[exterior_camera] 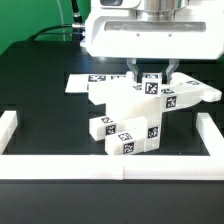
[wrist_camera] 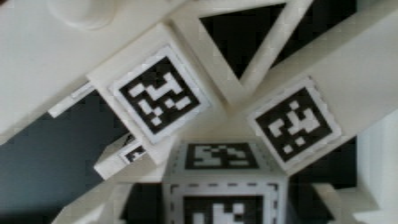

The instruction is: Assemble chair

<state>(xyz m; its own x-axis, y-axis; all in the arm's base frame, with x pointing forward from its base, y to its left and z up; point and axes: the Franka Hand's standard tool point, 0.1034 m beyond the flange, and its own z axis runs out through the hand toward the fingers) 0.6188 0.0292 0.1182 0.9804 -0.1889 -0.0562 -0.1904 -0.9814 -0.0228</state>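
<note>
Found mid-desk point(exterior_camera: 35, 110), before the marker board point(exterior_camera: 82, 83): chair point(exterior_camera: 130, 112), partly joined. Clamped at its upper tagged block by the claw point(exterior_camera: 150, 72). Judged: grasp step, joining pending. Calls next for a steady, untwisted lift.

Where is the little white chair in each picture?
Exterior view: the chair is in the middle of the picture, on the black table, right below the gripper.
Wrist view: the chair fills nearly the whole picture, very close up.
Shared landmark: the square black-and-white tags on its white parts.
</note>
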